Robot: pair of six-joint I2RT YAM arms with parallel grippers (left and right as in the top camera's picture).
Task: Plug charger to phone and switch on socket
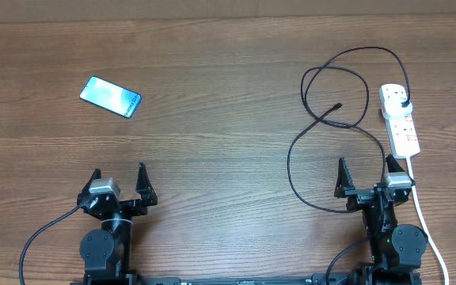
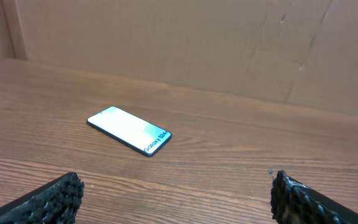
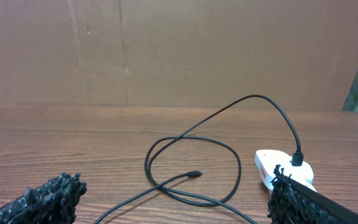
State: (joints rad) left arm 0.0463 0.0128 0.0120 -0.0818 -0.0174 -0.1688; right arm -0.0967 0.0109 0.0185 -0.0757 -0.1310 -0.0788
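The phone (image 1: 111, 96) lies flat at the far left, cyan screen up; it also shows in the left wrist view (image 2: 129, 130). The black charger cable (image 1: 347, 87) loops at the right; its plug tip (image 1: 337, 105) lies free on the wood, seen in the right wrist view (image 3: 194, 174). Its white adapter (image 1: 402, 101) sits in the far end of the white socket strip (image 1: 400, 120), also in the right wrist view (image 3: 278, 167). My left gripper (image 1: 118, 180) is open and empty near the front, well short of the phone. My right gripper (image 1: 364, 172) is open and empty, just before the strip.
The strip's thick white cord (image 1: 424, 222) runs down the right side past my right arm. A cardboard wall (image 2: 185, 43) stands behind the table. The wooden table (image 1: 228, 142) stretches between the two arms.
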